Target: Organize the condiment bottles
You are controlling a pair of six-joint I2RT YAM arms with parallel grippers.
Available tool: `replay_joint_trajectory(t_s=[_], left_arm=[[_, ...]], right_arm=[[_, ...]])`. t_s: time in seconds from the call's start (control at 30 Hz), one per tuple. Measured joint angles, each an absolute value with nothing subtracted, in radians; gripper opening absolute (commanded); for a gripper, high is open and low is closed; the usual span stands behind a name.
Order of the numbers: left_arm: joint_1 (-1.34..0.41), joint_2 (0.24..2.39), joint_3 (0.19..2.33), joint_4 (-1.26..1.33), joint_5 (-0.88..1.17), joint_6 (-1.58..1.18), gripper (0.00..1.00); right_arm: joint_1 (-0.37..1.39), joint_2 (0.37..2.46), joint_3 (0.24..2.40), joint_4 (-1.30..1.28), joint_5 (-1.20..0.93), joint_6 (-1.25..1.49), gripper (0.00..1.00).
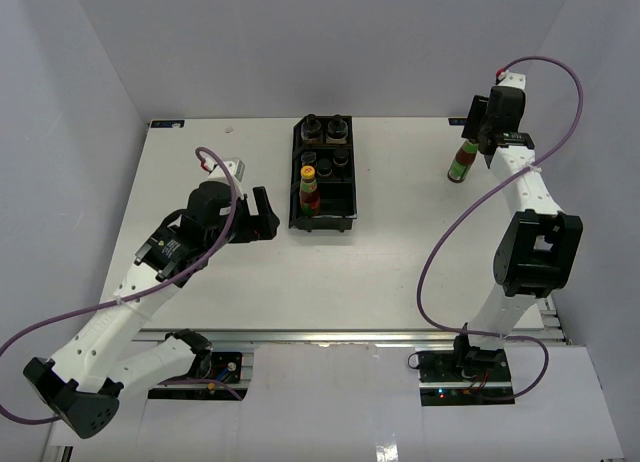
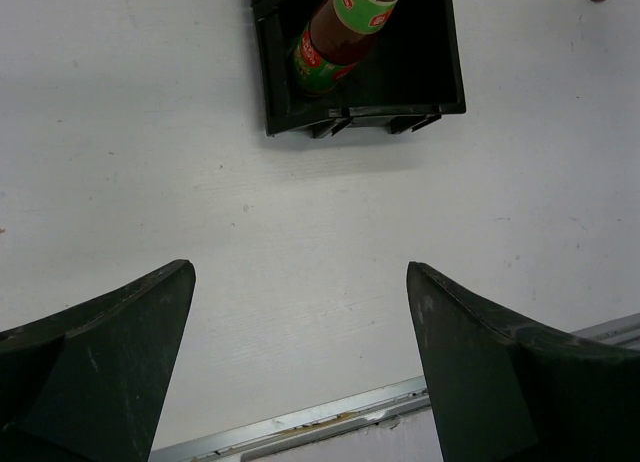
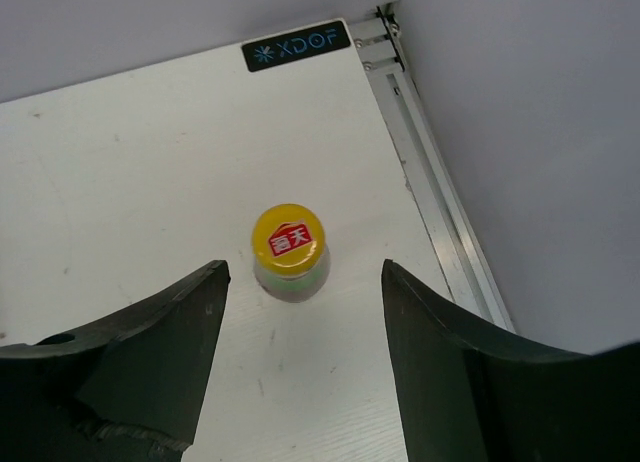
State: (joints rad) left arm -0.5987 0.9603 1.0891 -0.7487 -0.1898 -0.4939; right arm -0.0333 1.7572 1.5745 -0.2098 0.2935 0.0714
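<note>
Top external view: white table boxed by pale grey walls on left, far and right sides, metal rail along near edge. On the table's left half the left gripper is high, aimed at the black tray. Left wrist cam shows its fingers wide apart w/ only bare tabletop between, tray just ahead, nothing in the way. Tray lies lengthwise at centre: five black-capped jars in its far compartments, one sauce bottle in the near one, left side. Near the far-right corner a second sauce bottle stands upright on the table, well apart from tray. Over it hangs the right gripper, fingers spread either side of the yellow cap w/o touching; XDOF label at the corner beyond
</note>
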Motion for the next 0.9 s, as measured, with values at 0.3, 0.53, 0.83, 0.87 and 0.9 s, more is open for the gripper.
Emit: replay_joint_trajectory(t_s=[0.3, 0.53, 0.83, 0.87, 0.9], left_arm=[[-0.599, 0.945, 1.070, -0.720, -0.178, -0.486, 0.98], [-0.599, 0.937, 1.070, -0.712, -0.186, -0.478, 0.98], [-0.599, 0.937, 1.070, -0.710, -0.207, -0.472, 0.98], [-0.599, 0.937, 1.070, -0.710, -0.209, -0.471, 0.98], [-0.599, 0.938, 1.070, -0.710, -0.211, -0.471, 0.98]], right_arm=[[-0.073, 1.852, 1.562, -0.092, 0.256, 0.065, 0.67], [-0.075, 1.924, 1.560, -0.078, 0.229, 0.048, 0.66], [-0.078, 1.946, 1.551, -0.043, 0.225, 0.029, 0.65], [-0.078, 1.950, 1.554, -0.040, 0.225, 0.026, 0.64], [-0.078, 1.958, 1.557, -0.037, 0.225, 0.023, 0.63]])
